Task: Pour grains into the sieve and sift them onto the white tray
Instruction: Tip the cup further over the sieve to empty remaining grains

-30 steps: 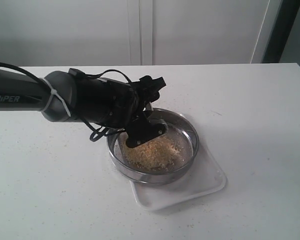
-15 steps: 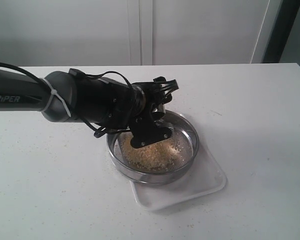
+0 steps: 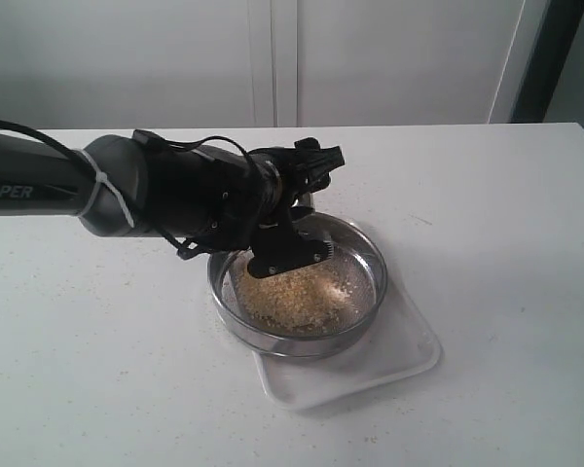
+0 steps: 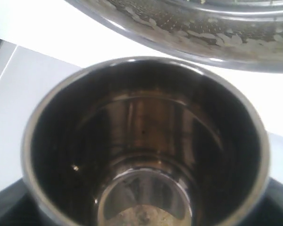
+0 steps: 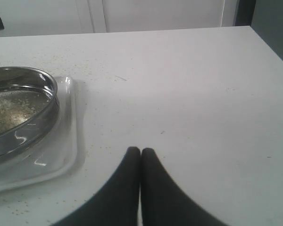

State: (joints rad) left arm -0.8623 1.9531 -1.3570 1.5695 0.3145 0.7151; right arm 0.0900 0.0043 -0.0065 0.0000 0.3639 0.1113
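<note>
My left gripper point(image 3: 298, 208) is spread wide and clamped on the steel cup point(image 4: 146, 141), one finger on each side of its wall. The cup is tipped over and looks nearly empty inside. There's a pale patch at its bottom, and I can't tell if that's grains. The sieve point(image 3: 366, 255) sits right under the gripper, and the lower finger hangs over the mesh. The grains point(image 3: 292, 297) lie heaped on the mesh just below that finger. The sieve rests on the tray point(image 3: 411, 352), which sticks out past it on the side away from the hand. My right gripper point(image 5: 140, 153) has its fingers pressed together and is holding nothing. It is low over the table point(image 5: 203, 84), with tray and sieve off to its left and not touching it.
</note>
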